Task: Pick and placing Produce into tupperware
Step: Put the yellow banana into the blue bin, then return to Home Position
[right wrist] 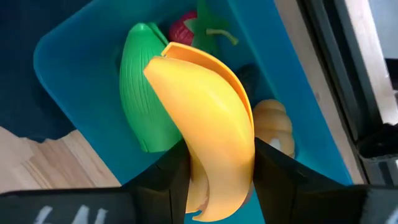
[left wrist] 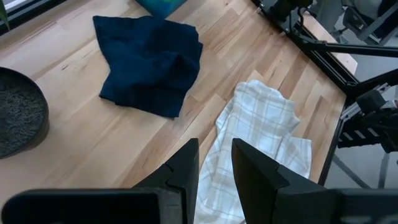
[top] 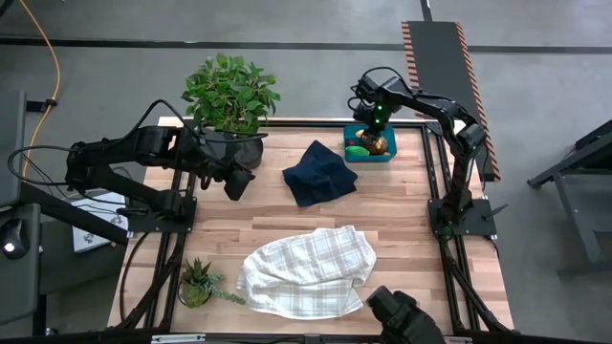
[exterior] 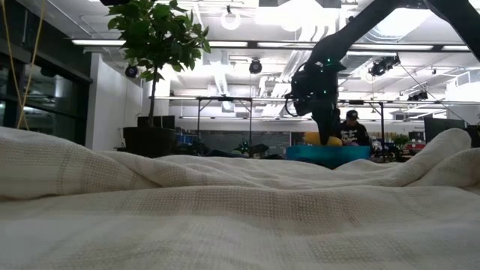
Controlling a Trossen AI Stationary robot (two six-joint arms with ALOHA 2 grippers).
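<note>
R gripper: fingers clamped on banana, hanging over the box at table's far R corner.
L gripper: fingers slightly apart, holds nothing; waits near big plant pot.
Risk: banana dropped from height may bounce off green piece & out over low wall.
Banana: yellow, curved, smooth plastic, orange edge.
Box: teal, low walls; green piece, red piece, tan piece inside.

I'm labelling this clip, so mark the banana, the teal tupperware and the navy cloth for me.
banana (right wrist: 208, 118), right wrist view, middle of its yellow body, between the right gripper's fingers.
tupperware (right wrist: 74, 53), right wrist view, bare inner wall.
navy cloth (top: 320, 174), high view, centre of the crumpled fabric.
</note>
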